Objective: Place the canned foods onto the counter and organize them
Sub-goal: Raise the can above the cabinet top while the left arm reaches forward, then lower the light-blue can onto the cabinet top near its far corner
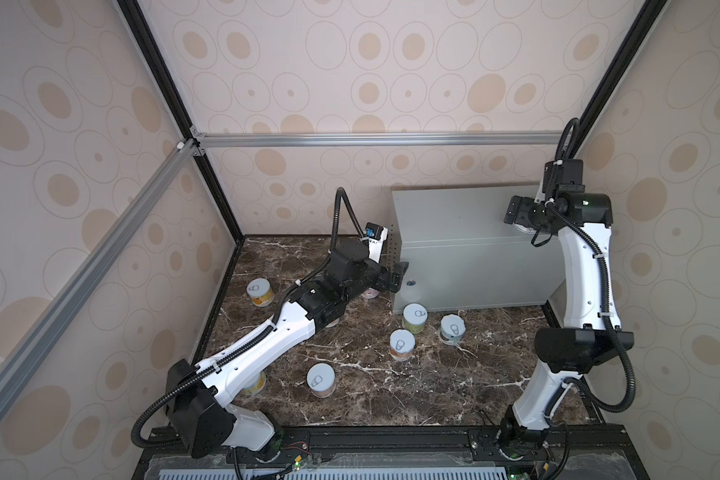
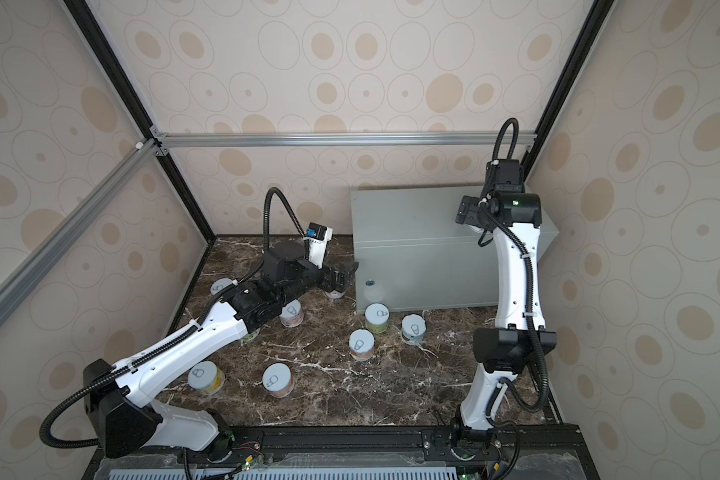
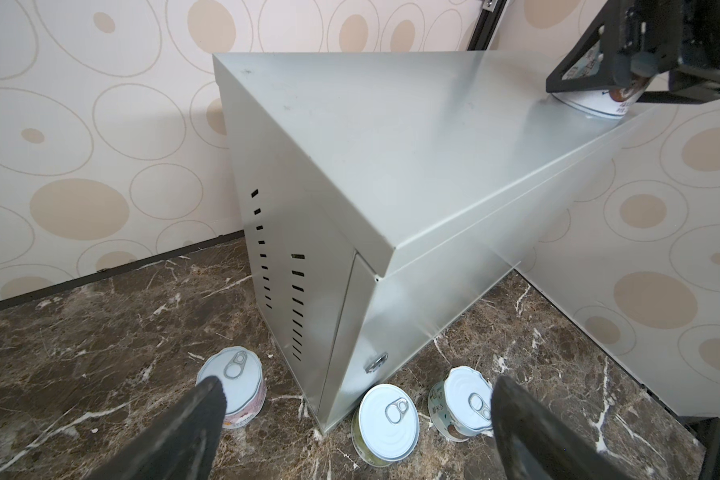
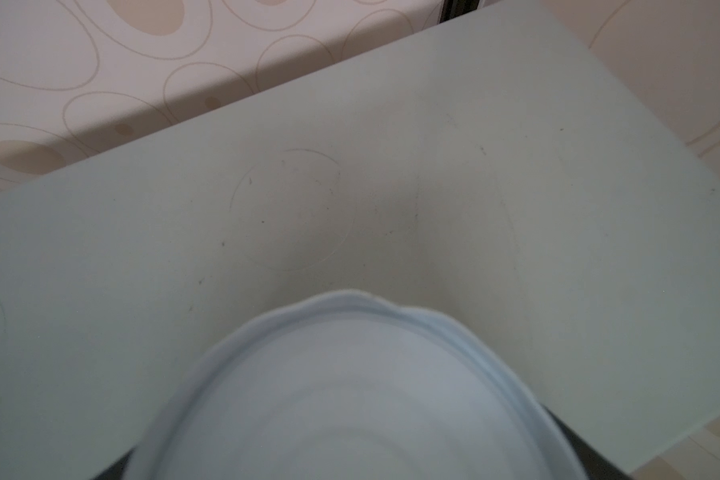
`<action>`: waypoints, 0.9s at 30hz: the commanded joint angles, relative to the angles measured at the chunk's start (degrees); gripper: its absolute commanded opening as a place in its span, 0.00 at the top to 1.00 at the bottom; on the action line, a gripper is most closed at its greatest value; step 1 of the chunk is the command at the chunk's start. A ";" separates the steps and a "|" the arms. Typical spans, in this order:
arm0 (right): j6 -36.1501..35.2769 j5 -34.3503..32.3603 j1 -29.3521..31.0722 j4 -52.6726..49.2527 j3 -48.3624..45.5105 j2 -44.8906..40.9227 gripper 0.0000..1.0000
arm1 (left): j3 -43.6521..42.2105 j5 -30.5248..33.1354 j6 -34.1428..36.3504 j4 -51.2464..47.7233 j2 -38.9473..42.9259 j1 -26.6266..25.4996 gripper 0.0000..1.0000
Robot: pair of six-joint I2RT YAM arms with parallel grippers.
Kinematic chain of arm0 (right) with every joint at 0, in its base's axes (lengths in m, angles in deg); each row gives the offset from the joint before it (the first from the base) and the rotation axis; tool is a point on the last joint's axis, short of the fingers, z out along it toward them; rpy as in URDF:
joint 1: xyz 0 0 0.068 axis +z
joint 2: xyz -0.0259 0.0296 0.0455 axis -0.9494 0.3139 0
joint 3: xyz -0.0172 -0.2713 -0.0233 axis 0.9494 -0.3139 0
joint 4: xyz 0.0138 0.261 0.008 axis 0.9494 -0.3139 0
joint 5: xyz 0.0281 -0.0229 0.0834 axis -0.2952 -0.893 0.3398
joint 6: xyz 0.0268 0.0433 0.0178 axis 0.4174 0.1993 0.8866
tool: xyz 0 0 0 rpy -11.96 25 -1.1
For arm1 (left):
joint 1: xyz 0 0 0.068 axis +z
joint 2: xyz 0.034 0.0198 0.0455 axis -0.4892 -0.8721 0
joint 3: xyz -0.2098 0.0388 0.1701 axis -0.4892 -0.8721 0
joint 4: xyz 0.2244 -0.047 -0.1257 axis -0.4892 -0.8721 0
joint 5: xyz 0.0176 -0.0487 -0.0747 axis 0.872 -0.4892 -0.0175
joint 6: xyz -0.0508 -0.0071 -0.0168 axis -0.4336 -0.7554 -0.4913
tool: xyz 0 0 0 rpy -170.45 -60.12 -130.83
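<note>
**Entry. Clock bearings are read in a top view, 12 at the far wall.**

**Counter** (image 1: 454, 216): grey metal cabinet at 1 o'clock of the marble surface (image 1: 433, 395), back to the wall. Its flat top carries one tin.

**Tin on the counter** (image 3: 589, 106): upright at 4 o'clock of the top, near the front edge and the right end. Its lid (image 4: 350, 395) fills the bottom middle of the right wrist view.

**Right gripper** (image 3: 597, 93): directly over that tin, a finger down each side. Whether the claw pinches the tin or has let go cannot be told.

**Left gripper** (image 1: 396, 276): claw spread wide and empty, hanging off the counter's 8 o'clock corner.

**Pink tin** (image 3: 235, 382): on the marble at 9 o'clock of that corner, partly under the left gripper in both top views.

**Green tin** (image 3: 387, 419), **light-blue tin** (image 3: 462, 405): on the marble at 6 o'clock of the counter's front.

**Further tins** (image 1: 321, 380): six, standing scattered from 6 to 9 o'clock, some partly under the left arm (image 1: 258, 349).

**Handling note (judgement):**
- One of ten is placed, and the step in hand is the withdrawal.
- With the right claw spread, rise straight up so neither finger drags the tin toward the edge.
- Set the following tins at 9 o'clock of it, in a row.
- For the pink tin, descend vertically and keep the fingers off the perforated side (image 3: 283, 291).
</note>
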State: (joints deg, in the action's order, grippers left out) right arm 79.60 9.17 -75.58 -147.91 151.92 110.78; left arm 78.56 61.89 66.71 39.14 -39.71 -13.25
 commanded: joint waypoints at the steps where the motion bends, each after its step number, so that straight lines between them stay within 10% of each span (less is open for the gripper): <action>1: -0.11 -0.58 -0.30 4.11 -6.56 -5.97 0.02 | -0.93 -0.35 -0.32 1.67 2.58 0.52 0.01; 11: 2.36 0.38 -0.21 20.17 -29.12 -18.96 0.03 | -3.59 -0.70 -0.73 2.98 3.61 0.67 0.01; 27: 4.62 1.46 -0.19 23.92 -30.15 -16.43 0.28 | -3.83 0.43 -0.19 3.07 3.04 1.10 0.01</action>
State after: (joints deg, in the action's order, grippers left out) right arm 83.54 8.27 -75.98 -128.28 121.89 91.85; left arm 74.34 61.98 66.32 40.97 -37.24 -12.73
